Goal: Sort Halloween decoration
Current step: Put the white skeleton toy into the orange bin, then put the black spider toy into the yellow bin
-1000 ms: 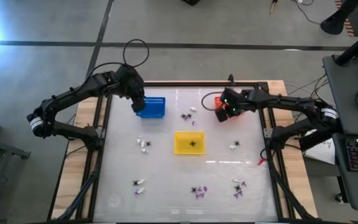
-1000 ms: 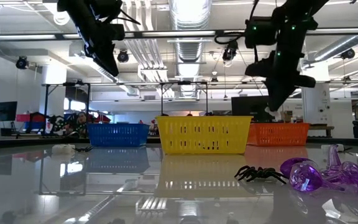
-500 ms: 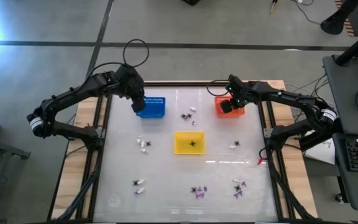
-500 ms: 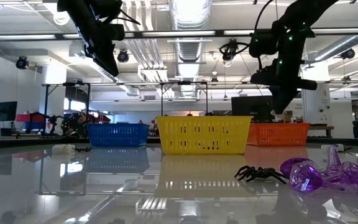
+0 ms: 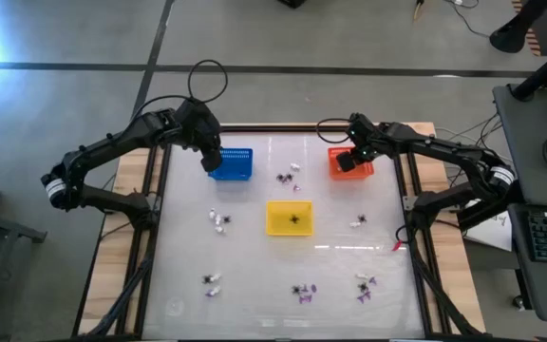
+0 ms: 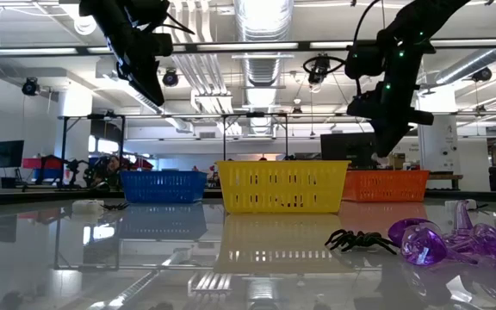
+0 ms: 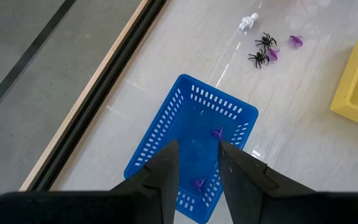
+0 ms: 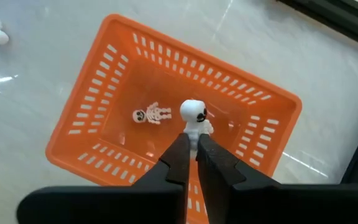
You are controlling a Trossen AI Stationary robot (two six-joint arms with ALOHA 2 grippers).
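So the right gripper (image 8: 191, 144) hangs over the orange basket (image 8: 104, 93), fingers nearly together and pinching a little white skeleton (image 8: 194, 117) by its lower end. A second white skeleton (image 8: 153, 115) lies flat on that basket's floor. The left gripper (image 7: 197, 163) hovers above the blue basket (image 7: 166, 124), fingers parted, holding nothing; two purple trinkets (image 7: 218, 132) sit inside. More trinkets are scattered across the table (image 5: 254, 256).
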